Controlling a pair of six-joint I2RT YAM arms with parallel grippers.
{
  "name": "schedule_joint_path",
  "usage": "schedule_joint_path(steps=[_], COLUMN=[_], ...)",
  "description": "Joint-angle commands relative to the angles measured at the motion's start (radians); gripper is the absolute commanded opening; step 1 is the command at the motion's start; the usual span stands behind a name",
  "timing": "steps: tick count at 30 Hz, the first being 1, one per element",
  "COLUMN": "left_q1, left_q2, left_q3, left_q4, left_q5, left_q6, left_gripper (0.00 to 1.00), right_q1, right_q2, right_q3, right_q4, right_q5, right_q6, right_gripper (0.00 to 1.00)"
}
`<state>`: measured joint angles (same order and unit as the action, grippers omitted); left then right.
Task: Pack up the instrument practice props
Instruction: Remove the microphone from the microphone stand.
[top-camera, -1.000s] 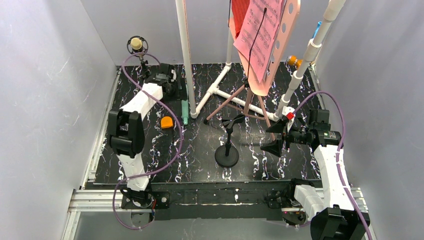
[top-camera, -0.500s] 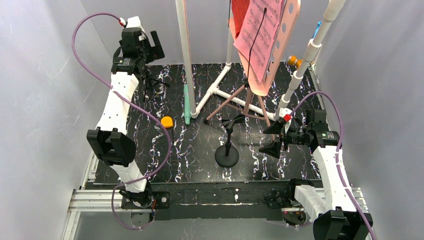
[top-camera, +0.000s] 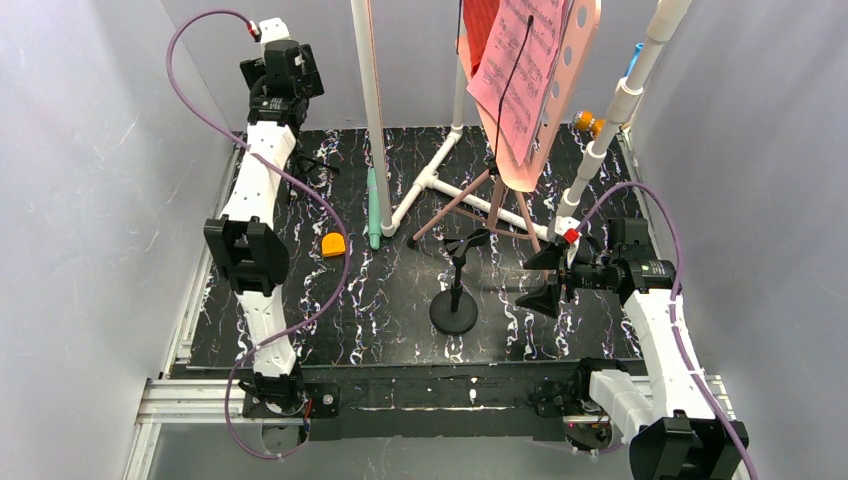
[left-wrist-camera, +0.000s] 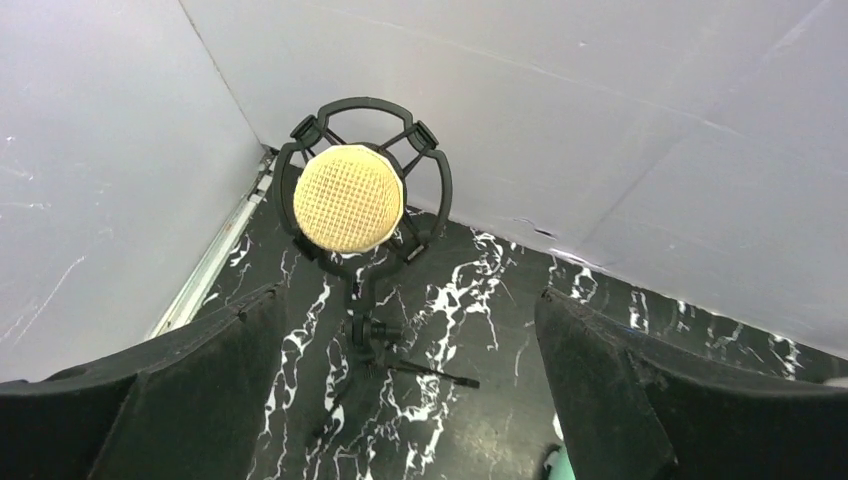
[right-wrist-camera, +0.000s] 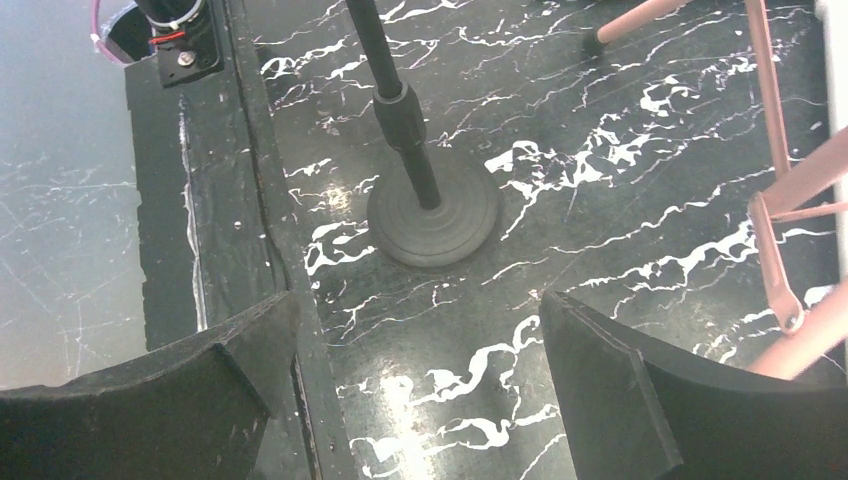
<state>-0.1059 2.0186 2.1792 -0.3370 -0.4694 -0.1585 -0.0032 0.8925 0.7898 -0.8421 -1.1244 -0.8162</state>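
Note:
A yellow microphone (left-wrist-camera: 348, 198) sits in a black shock mount on a small tripod in the back left corner. My left gripper (left-wrist-camera: 410, 295) hangs open above it, apart from it, and stands high at the back left (top-camera: 286, 92) in the top view. A mint-green microphone (top-camera: 372, 210) lies flat on the mat. The pink hole-punched music stand (top-camera: 578, 50) carries pink sheet music (top-camera: 520, 80) and a red folder (top-camera: 481, 25). My right gripper (top-camera: 536, 277) is open and empty beside the stand's pink tripod legs (right-wrist-camera: 790, 200).
A black microphone stand with a round base (top-camera: 453, 314) stands mid-table, left of my right gripper; its base (right-wrist-camera: 432, 215) shows in the right wrist view. The white pipe frame (top-camera: 432, 180) spans the back. A small orange object (top-camera: 333, 245) lies near the mint-green microphone. Grey walls enclose the table.
My left arm has swung up from low over the mat to high above the yellow microphone, and its jaws have widened slightly. The right arm has barely moved.

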Motion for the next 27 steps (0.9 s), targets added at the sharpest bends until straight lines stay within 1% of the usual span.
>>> schedule_joint_path(steps=[1,3,5,8,13,15,18,24,27], left_q1=[0.019,0.028,0.035,0.039,0.061,0.073,0.089,0.101,0.104], left_q2=[0.054,0.096,0.12,0.145,0.162,0.171,0.187,0.214,0.225], left_q3=[0.129,0.193,0.22,0.238,0.239,0.238,0.238,0.243,0.25], left_q4=[-0.012,-0.031,-0.023,0.0,0.003,-0.005,-0.021,-0.025,-0.026], left_q5=[-0.068,-0.07,-0.061,-0.072,-0.064,-0.046,-0.005,0.054,0.064], left_q6=[0.041,0.043,0.057,0.082,0.072,0.05,0.02,0.008,0.004], left_gripper=[0.93,0.95,0.95,0.94,0.93,0.91,0.85,0.82,0.79], right_q1=[0.03,0.033,0.032,0.035,0.034,0.035,0.035,0.033,0.033], right_q2=[0.011,0.016,0.021,0.026,0.035,0.037,0.041,0.048,0.052], right_q3=[0.019,0.02,0.022,0.024,0.025,0.026,0.026,0.026,0.028], right_q4=[-0.026,-0.032,-0.036,-0.04,-0.045,-0.047,-0.047,-0.048,-0.048], right_q5=[-0.017,-0.018,-0.02,-0.021,-0.021,-0.021,-0.02,-0.02,-0.02], right_q6=[-0.018,-0.022,-0.027,-0.031,-0.036,-0.038,-0.038,-0.038,-0.04], right_gripper=[0.98,0.98,0.98,0.98,0.98,0.98,0.98,0.98,0.98])
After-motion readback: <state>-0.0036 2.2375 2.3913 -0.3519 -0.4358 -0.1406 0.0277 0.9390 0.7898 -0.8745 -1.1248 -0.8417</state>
